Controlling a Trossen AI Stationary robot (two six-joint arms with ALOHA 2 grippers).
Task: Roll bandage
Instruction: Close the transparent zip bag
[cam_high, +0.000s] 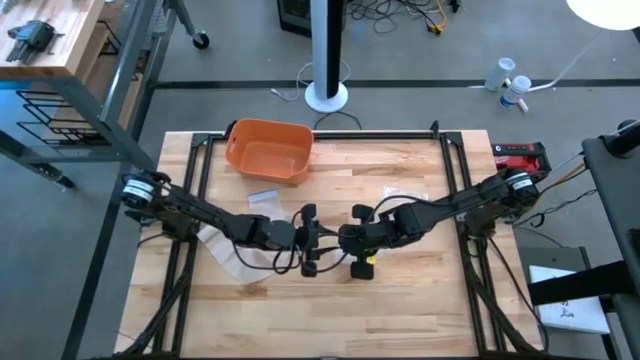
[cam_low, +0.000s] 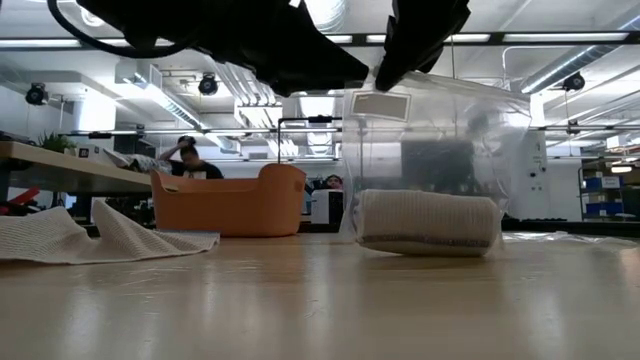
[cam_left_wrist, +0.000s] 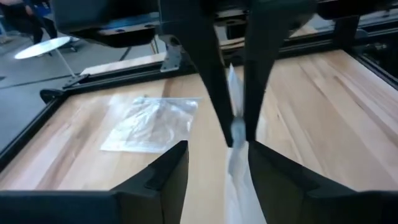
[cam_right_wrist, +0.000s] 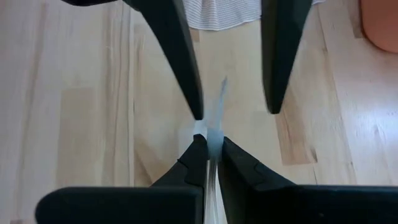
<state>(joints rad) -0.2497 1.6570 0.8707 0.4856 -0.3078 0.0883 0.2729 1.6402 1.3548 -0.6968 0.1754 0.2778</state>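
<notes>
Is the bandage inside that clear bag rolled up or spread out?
Rolled up: the bandage shows as a compact cylinder in the clear bag.

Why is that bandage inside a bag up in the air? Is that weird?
A bit. The rolled bandage sits in a clear plastic bag hanging from the right claw, which pinches its top edge. The left claw is open beside it. Another bandage lies unrolled and rumpled.
</notes>
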